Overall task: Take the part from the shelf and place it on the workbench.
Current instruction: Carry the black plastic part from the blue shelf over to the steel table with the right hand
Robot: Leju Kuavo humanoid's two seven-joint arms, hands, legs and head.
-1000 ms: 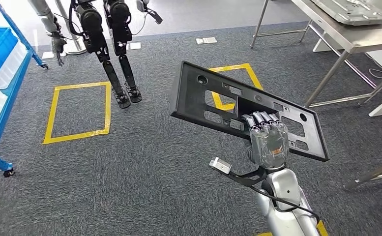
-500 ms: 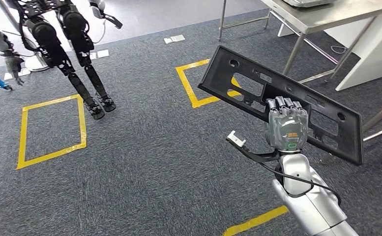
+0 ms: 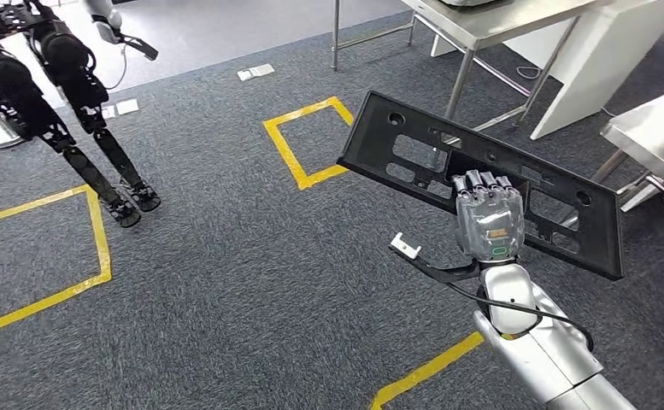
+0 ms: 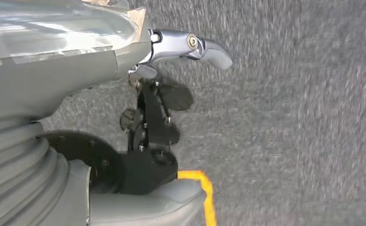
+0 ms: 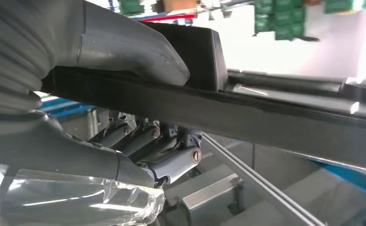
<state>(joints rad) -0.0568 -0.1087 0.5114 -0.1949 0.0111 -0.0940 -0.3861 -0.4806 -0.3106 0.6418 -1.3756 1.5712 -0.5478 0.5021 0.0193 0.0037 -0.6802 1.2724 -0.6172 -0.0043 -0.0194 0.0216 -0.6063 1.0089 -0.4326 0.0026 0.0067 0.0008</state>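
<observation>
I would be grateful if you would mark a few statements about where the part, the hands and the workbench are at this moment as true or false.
1. The right hand holds the black part. True.
2. The part already lies on a metal workbench. False: it is held in the air above the grey carpet, beside the bench.
3. The left hand grips the part too. False: in the left wrist view it hangs over the carpet and holds nothing.
4. Yellow tape squares are marked on the floor. True.
5. Another robot's dark legs stand on the carpet. True.
</observation>
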